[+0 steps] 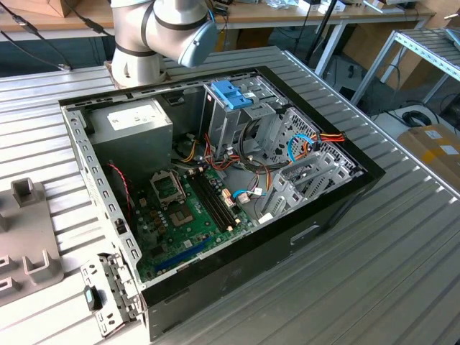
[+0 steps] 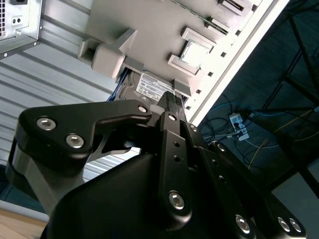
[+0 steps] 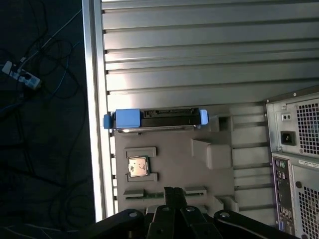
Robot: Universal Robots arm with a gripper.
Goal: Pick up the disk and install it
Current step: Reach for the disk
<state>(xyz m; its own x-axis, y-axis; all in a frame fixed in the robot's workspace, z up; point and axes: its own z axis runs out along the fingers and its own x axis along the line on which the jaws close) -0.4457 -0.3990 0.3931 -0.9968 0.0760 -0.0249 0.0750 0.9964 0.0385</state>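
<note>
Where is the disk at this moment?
In the first wrist view the disk sits along one side of the grey fixture plate, near the rim of the table, apart from the computer case.

The ribbed aluminium tabletop [image 1: 402,273] runs wide across the exterior view, bright light glancing off its slats, and behind it a long wooden workbench [image 1: 287,16] on pale metal legs lines the back of the room. Off to the exterior view's right stands a slatted metal rack [image 1: 424,50], a cardboard box [image 1: 440,149] near it, over a dark floor [image 1: 374,97]. In the first wrist view the floor sits in deep shadow past the tabletop's bright edge, a white power strip [image 3: 20,75] lying among loose cables.
</note>
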